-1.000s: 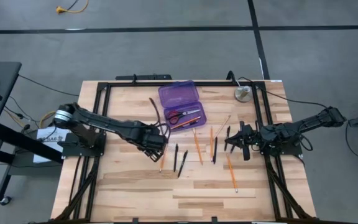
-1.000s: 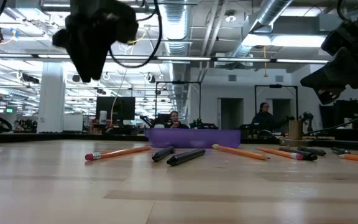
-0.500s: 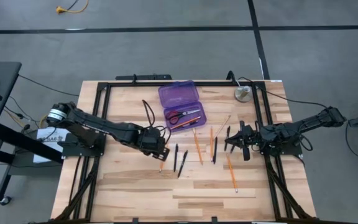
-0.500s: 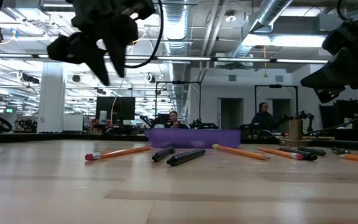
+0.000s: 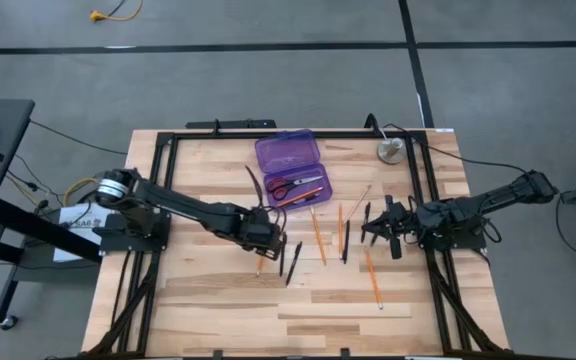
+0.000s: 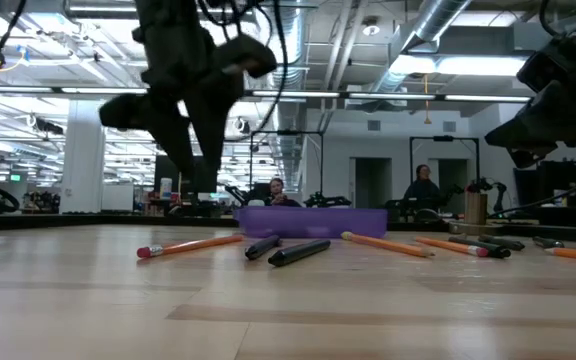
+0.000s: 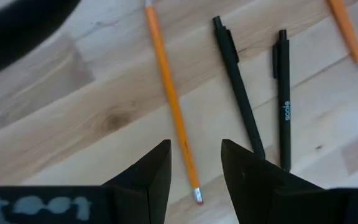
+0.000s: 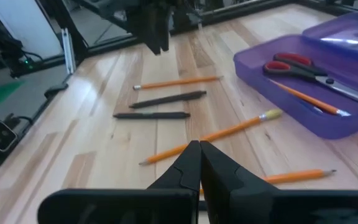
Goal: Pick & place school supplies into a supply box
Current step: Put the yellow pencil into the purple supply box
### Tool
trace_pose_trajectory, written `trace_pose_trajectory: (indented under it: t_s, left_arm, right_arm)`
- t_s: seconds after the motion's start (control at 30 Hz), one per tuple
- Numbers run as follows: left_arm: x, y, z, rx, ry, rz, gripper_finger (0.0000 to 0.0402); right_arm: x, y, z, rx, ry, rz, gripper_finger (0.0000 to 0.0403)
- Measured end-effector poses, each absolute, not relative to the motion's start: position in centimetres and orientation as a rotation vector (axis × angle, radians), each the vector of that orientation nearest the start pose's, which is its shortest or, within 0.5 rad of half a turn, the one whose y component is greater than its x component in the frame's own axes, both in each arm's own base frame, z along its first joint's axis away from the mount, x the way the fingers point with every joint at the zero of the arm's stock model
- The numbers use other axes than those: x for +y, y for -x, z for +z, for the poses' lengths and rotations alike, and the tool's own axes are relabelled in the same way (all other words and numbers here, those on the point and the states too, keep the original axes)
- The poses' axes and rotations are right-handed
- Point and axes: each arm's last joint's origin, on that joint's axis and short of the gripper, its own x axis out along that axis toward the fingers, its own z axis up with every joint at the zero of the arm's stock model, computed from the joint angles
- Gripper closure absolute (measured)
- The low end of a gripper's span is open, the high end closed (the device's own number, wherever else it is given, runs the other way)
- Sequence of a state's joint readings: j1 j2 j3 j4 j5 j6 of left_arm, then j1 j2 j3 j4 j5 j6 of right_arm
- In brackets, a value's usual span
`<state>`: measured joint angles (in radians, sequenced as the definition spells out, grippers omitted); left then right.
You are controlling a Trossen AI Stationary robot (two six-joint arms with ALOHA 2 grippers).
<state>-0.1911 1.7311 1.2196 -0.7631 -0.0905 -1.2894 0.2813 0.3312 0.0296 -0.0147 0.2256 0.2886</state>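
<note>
My left end effector (image 7: 194,163) is showing only its two dark fingers in my left wrist view; the rest is running off the picture's edge. One black pen (image 7: 238,92) is slipping behind one finger, so its far end is hidden, and an orange pencil (image 7: 345,29) at the corner is being cut off by the frame. In the low view the purple supply box (image 6: 311,221) is showing me only its side wall, so its contents are staying out of sight there. Items lying at the tabletop's (image 6: 288,300) far end are, I think, pens, but they are too small to tell.
</note>
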Motion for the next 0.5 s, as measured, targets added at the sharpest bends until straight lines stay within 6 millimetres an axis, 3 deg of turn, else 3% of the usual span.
trace_pose_trajectory:
  t_s: [0.17,0.5]
  left_arm:
    - [-5.6,-33.9,19.4,1.145,0.891,0.71,0.0274]
    - [-4.0,-34.3,19.0,1.107,0.827,0.761,0.0274]
  right_arm:
    - [2.5,-11.1,14.3,0.321,-0.204,0.009,0.0403]
    - [2.5,-11.1,14.3,0.321,-0.204,0.008,0.0403]
